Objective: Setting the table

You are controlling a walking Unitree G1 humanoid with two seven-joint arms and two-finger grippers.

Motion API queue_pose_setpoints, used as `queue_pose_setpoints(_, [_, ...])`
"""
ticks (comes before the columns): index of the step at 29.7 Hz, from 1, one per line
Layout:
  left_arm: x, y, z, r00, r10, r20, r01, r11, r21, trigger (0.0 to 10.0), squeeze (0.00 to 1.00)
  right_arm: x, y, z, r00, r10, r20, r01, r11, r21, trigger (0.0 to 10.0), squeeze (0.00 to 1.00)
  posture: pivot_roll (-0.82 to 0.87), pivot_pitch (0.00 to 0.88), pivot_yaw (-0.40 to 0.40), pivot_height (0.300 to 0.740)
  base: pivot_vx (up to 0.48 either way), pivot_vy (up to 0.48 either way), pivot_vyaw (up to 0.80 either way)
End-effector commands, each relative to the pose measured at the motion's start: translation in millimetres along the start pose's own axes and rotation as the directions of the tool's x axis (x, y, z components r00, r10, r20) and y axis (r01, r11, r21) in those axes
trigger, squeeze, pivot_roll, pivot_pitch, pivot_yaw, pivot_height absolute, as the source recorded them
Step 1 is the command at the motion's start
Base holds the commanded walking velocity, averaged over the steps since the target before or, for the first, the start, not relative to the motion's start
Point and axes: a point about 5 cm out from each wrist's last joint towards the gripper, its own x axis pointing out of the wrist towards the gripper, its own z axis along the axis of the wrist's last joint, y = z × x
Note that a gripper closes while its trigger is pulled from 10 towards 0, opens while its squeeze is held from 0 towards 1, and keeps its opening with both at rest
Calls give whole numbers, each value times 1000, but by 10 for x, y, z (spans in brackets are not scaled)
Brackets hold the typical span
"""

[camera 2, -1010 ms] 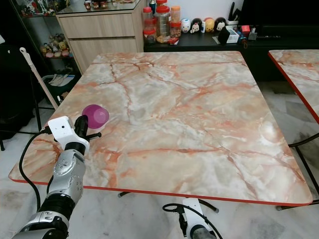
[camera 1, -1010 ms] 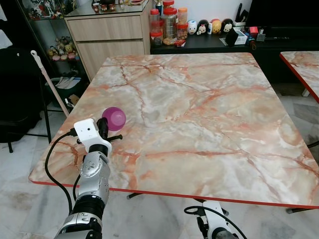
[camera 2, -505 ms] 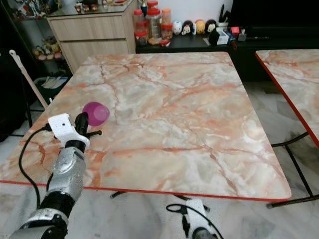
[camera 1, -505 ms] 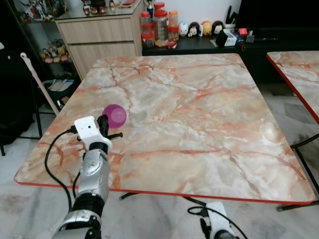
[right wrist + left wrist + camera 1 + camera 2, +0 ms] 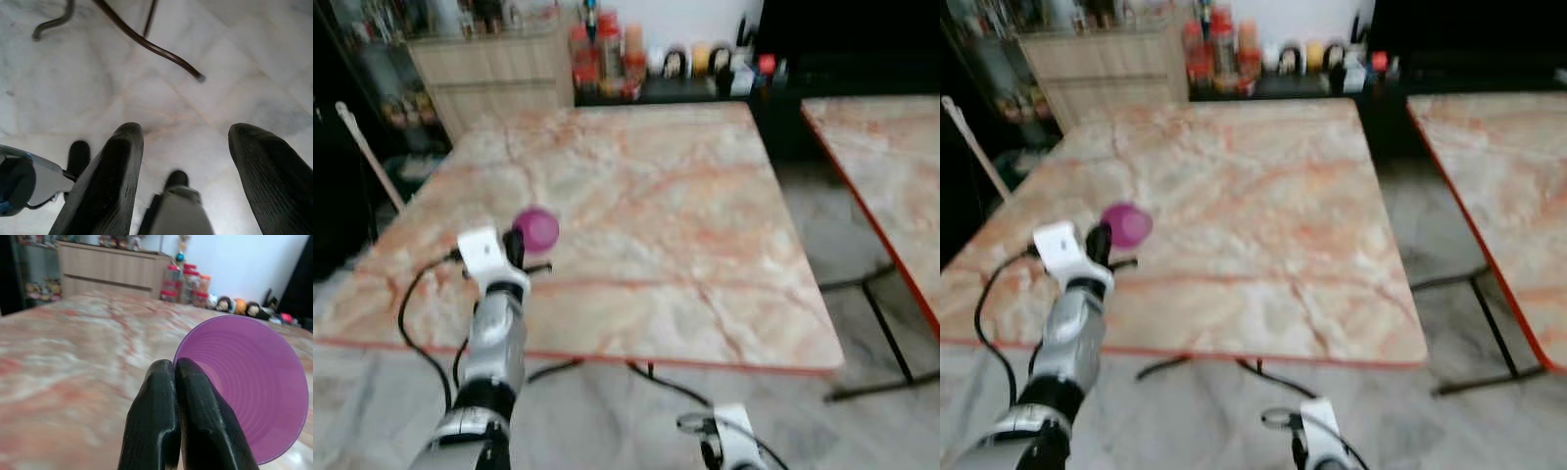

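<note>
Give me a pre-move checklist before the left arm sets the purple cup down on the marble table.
1. Grip on the purple cup: ok. The left gripper has its fingers pinched shut on the rim.
2. Cup over the marble table, not past its edge: ok, near the robot's left side of the top.
3. Cup height above the tabletop: cannot tell; the head views are blurred.
4. Cup attitude: not ok for setting down. It is tipped on its side, mouth facing the wrist camera.
5. Right gripper: ok, open, hanging low over the floor, away from the table.
6. Image sharpness: not ok; the head views are blurred.
</note>
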Motion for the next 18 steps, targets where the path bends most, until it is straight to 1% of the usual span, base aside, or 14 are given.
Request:
queue_pose_setpoints(1, [10,-42,26,1000,-17,15,17,1000,7,10000,0,-4,-27,-19,1000,-8,-9,8,1000,4,10000,0,-9,0,83,740,0,-337,0])
queue_pose_setpoints(9, [7,-29,28,1000,-12,16,12,1000,8,10000,0,-2,-32,-15,1000,-8,-9,8,1000,11,10000,0,-7,8,83,740,0,-335,0])
queue_pose_setpoints(14, [7,-53,32,999,-27,19,27,999,22,10000,0,-1,-26,-9,1000,-6,-7,6,1000,18,10000,0,-8,10,84,740,0,-324,-758])
queue_pose_setpoints(18, [12,-72,34,999,-31,19,31,999,19,10000,0,1,-25,10,1000,-3,7,3,1000,9,10000,0,-12,9,84,740,0,-315,0])
